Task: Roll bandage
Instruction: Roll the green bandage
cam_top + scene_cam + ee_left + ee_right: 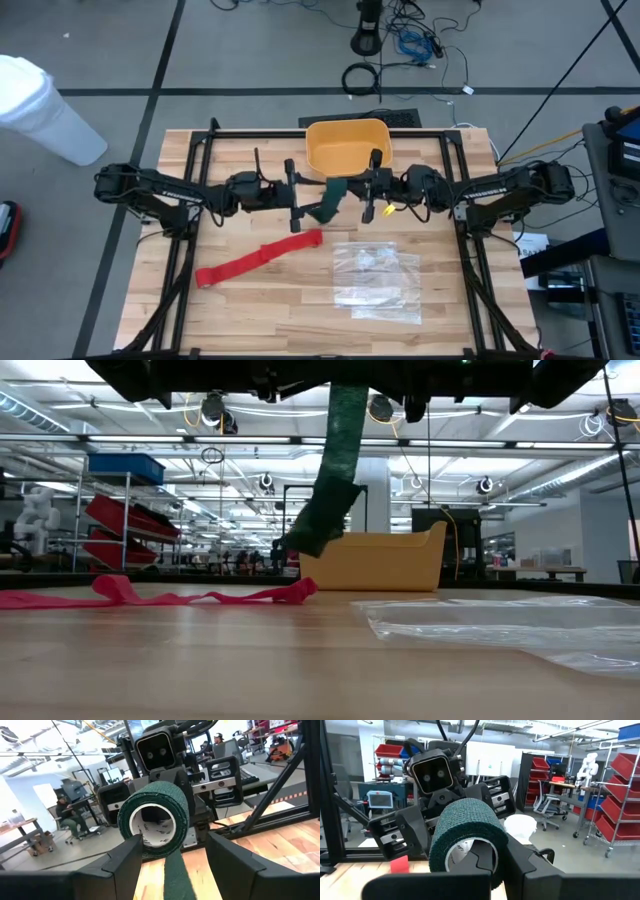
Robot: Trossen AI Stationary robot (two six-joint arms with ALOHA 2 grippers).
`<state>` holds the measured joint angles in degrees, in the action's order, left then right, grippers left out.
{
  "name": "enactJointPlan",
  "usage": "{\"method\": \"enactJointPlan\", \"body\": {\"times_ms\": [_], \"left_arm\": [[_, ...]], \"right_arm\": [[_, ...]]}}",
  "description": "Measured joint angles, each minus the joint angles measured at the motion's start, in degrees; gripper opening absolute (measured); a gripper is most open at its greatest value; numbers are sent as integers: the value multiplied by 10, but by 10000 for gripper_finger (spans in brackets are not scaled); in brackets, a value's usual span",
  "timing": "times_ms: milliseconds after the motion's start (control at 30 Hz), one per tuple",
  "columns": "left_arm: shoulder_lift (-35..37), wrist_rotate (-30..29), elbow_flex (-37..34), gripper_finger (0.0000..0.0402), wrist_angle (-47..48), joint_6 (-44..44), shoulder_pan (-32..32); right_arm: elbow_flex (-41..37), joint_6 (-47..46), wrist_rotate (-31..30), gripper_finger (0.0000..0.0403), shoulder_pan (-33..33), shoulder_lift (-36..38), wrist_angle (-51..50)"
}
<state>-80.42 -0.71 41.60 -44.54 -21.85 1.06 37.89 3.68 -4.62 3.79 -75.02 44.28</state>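
The red bandage lies flat and unrolled on the table, slanting from near left to the middle; the low view shows it as a low rumpled strip. Above it, between the two arms, hangs a dark green roll of wrap with a loose tail. My right gripper is shut on this roll. My left gripper faces it from the table's left, open, one finger on either side of the tail just under the roll. Whether it touches the roll I cannot tell. My right gripper has one finger inside the green roll's hollow core and the other outside, pinching the wound wall at the end facing it. The fingers come level from the table's right. The roll is lifted clear, its axis level, and its tail hangs slack, clear of the table.
A yellow bin stands at the table's far middle, just behind the grippers. A clear crinkled plastic bag lies near right of the bandage. The black frame rails run along both sides of the table.
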Motion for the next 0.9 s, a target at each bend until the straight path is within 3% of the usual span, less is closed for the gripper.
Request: {"method": "enactJointPlan", "body": {"times_ms": [200, 333, 500, 667, 900], "left_arm": [[0, 5, 1, 183, 7, 2, 0], [0, -23, 2, 169, 27, -2, 0], [0, -27, 2, 167, 32, -25, -6], [-2, -19, 4, 167, 50, -102, -27], [-2, -36, 4, 166, 21, -107, -37]], "right_arm": [[0, 0, -8, 6, -1, 0, -7], [0, 3, -20, 6, 0, -2, -11], [0, 20, -38, 6, -1, -2, -18], [1, 33, -30, 6, -3, -4, -35], [1, 32, -34, 6, -3, -3, -23]]}}
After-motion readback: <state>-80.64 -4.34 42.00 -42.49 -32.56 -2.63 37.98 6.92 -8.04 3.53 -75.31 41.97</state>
